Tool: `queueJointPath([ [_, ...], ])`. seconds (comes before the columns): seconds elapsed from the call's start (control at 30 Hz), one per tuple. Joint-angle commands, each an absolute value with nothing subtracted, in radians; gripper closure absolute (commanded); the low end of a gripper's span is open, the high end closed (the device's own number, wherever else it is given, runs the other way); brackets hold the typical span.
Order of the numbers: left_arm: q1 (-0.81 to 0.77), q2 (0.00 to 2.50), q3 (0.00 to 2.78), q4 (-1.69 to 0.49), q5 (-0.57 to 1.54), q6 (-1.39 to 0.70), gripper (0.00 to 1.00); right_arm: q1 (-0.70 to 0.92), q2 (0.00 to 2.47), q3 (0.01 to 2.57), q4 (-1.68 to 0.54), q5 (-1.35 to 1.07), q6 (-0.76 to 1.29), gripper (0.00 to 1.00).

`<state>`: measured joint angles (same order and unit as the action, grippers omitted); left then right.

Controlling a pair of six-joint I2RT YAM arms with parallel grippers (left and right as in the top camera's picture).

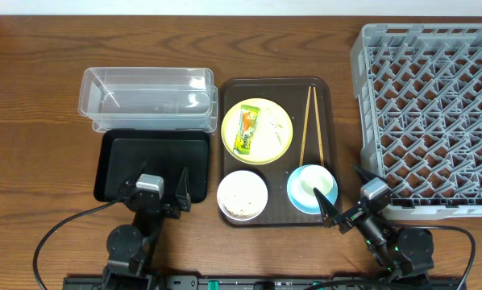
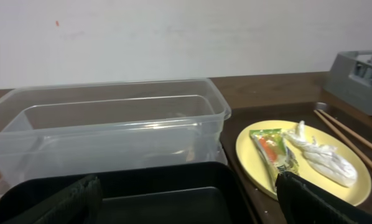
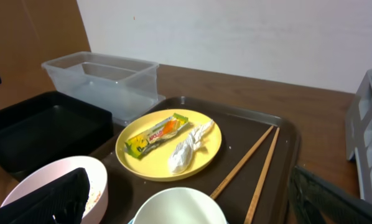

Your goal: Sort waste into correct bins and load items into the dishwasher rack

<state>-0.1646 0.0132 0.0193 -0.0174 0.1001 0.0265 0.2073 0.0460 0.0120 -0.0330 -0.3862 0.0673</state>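
A pale-yellow plate (image 1: 257, 130) on the dark brown serving tray (image 1: 273, 89) holds a green-and-orange wrapper (image 1: 246, 131) and a crumpled white napkin (image 3: 187, 148). Chopsticks (image 1: 312, 125) lie to its right. A white bowl (image 1: 242, 195) with food scraps stands at the tray's front left. A small white cup sits in a light-blue bowl (image 1: 312, 188) at the front right. The clear tub (image 1: 148, 98) and black tray (image 1: 154, 163) lie to the left. The grey rack (image 1: 430, 113) is at the right. My left gripper (image 1: 162, 196) is open over the black tray's front edge. My right gripper (image 1: 344, 201) is open beside the blue bowl.
The wall stands behind the table. Cables run from both grippers out to the sides and back toward the table's front edge. Bare wooden table (image 1: 31, 121) lies left of the clear tub and between the serving tray and the rack.
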Motion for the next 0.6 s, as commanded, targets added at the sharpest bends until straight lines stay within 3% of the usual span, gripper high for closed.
queueJointPath([
  [0.0, -0.160, 0.011, 0.004, 0.002, 0.267, 0.028, 0.09, 0.216, 0.049, 0.019, 0.009, -0.414, 0.084, 0.01],
  [0.23, -0.160, 0.019, 0.095, 0.227, 0.348, -0.160, 0.09, 0.216, 0.049, 0.047, 0.168, -0.503, 0.217, 0.01],
  [0.4, -0.160, 0.143, 0.329, 0.059, 0.349, -0.159, 0.09, 0.216, 0.118, 0.187, 0.100, -0.506, 0.224, 0.01],
  [0.57, -0.160, 0.440, 0.657, -0.218, 0.398, -0.159, 0.08, 0.216, 0.340, 0.446, -0.091, -0.499, 0.219, 0.01],
])
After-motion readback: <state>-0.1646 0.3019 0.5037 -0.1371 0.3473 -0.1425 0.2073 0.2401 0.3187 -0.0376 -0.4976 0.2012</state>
